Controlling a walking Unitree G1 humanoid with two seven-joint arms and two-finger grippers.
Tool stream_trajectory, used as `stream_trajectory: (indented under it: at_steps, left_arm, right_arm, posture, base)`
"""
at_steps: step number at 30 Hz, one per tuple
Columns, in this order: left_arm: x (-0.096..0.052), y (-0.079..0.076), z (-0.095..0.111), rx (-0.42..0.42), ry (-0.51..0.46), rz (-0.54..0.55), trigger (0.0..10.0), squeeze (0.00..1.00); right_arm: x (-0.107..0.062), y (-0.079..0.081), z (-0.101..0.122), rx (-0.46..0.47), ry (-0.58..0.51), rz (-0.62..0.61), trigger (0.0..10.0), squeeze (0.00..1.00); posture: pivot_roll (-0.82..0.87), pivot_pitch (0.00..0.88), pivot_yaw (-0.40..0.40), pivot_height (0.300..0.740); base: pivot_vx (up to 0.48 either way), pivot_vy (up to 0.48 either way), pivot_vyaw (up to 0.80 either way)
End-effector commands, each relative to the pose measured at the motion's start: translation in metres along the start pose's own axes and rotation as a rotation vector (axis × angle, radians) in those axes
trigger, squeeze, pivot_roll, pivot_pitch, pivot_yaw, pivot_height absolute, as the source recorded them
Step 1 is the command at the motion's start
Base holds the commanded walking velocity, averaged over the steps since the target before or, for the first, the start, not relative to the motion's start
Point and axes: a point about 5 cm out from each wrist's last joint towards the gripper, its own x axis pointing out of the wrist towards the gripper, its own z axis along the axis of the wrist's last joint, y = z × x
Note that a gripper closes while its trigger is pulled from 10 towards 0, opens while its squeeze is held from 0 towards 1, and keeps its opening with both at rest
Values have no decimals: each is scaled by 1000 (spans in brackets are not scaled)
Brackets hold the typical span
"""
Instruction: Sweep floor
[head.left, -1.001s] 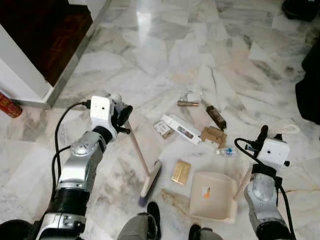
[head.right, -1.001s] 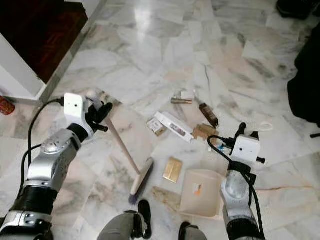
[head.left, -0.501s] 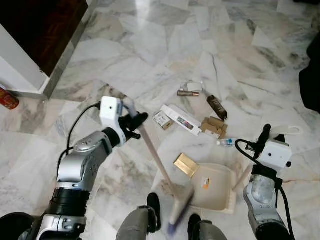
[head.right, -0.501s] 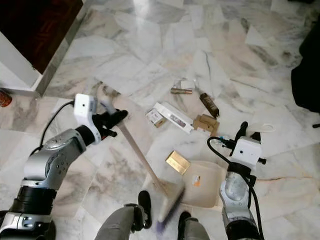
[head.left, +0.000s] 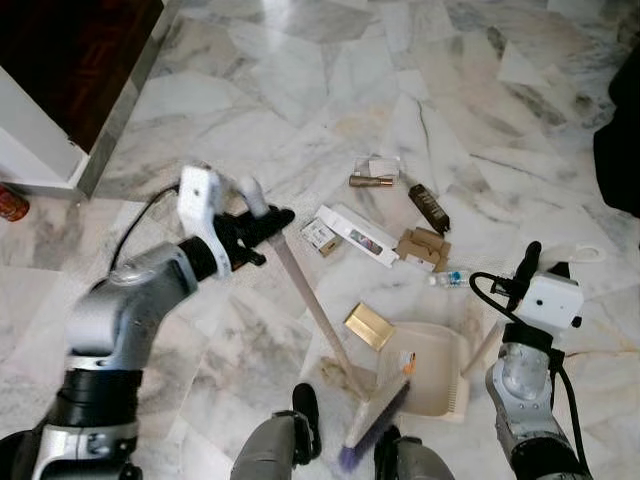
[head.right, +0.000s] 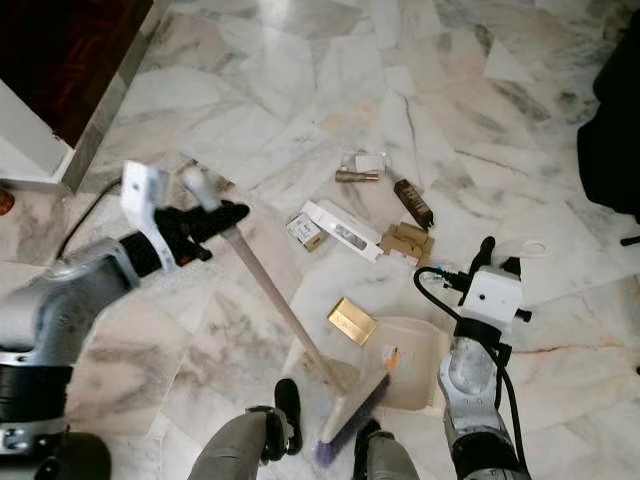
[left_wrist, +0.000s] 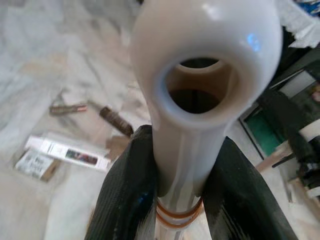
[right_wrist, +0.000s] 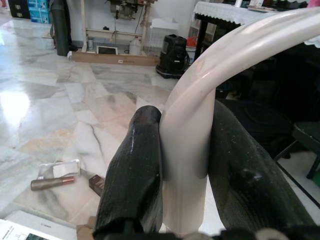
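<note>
One broom (head.left: 318, 318), one dustpan (head.left: 432, 368) and a scatter of litter lie on the marble floor (head.left: 300, 90). The litter counts out as one flat gold packet (head.left: 368, 326) at the dustpan's near lip, one long white box (head.left: 352, 233), one small box (head.left: 320, 236) beside it, one crumpled brown carton (head.left: 424, 247), one dark box (head.left: 427, 208), one bronze tube (head.left: 370, 181), one small white card (head.left: 382, 165) and one small clear item (head.left: 448, 278).

The left hand (head.left: 262, 224) is closed around the top of the broom's pale handle, its two black fingers (left_wrist: 125, 195) pressed on either side just below the hanging loop. From there the handle slants down to the broom head (head.left: 374, 425), which rests at the dustpan's front edge, between the robot's two feet (head.left: 308, 430).

The right hand (head.left: 527, 268) is clamped on the dustpan's upright cream handle (right_wrist: 190, 150), with the pan lying on the floor just inward of that arm.
</note>
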Motion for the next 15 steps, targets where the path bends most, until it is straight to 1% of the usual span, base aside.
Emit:
stream_trajectory:
  at_steps: [1, 3, 4, 7, 8, 9, 11, 12, 14, 15]
  left_arm:
    - [-4, 0, 12, 44, -40, -8, 10000, 0]
    - [-5, 2, 13, 52, -51, -2, 10000, 0]
    - [-4, 5, 13, 56, -54, 21, 10000, 0]
    - [-3, 10, 15, 118, -70, 78, 10000, 0]
    - [0, 16, 14, 166, -84, 148, 10000, 0]
    - [0, 16, 14, 166, -84, 148, 10000, 0]
    - [3, 21, 10, 205, -103, 220, 10000, 0]
    - [3, 22, 9, 205, -103, 226, 10000, 0]
    - [6, 23, 0, 255, -91, 252, 10000, 0]
    - [6, 23, -2, 257, -89, 254, 10000, 0]
  right_arm:
    - [-26, 2, -29, -50, 164, 46, 10000, 0]
    - [-26, 2, -29, -46, 163, 45, 10000, 0]
    - [-26, 2, -29, -45, 162, 45, 10000, 0]
    - [-26, 3, -29, -43, 160, 50, 10000, 0]
    - [-26, 3, -28, -43, 158, 51, 10000, 0]
    - [-26, 3, -28, -43, 158, 51, 10000, 0]
    - [-27, 2, -28, -44, 156, 52, 10000, 0]
    - [-27, 2, -28, -44, 155, 52, 10000, 0]
    - [-27, 1, -28, -45, 152, 51, 10000, 0]
    - [-27, 0, -28, -46, 152, 51, 10000, 0]
  posture:
    - [275, 373, 112, 740]
    - [273, 371, 111, 740]
    - [269, 371, 111, 740]
    - [269, 371, 111, 740]
    - [264, 371, 111, 740]
    - [264, 371, 111, 740]
    - [257, 370, 110, 740]
    - [257, 370, 110, 740]
    - [251, 369, 109, 740]
    - [247, 368, 106, 740]
  base:
    - [0, 0, 0]
    - [0, 0, 0]
    - [0, 0, 0]
    - [0, 0, 0]
    - [0, 0, 0]
    - [0, 0, 0]
    - [0, 0, 0]
    - [0, 0, 0]
    - [0, 0, 0]
    - [0, 0, 0]
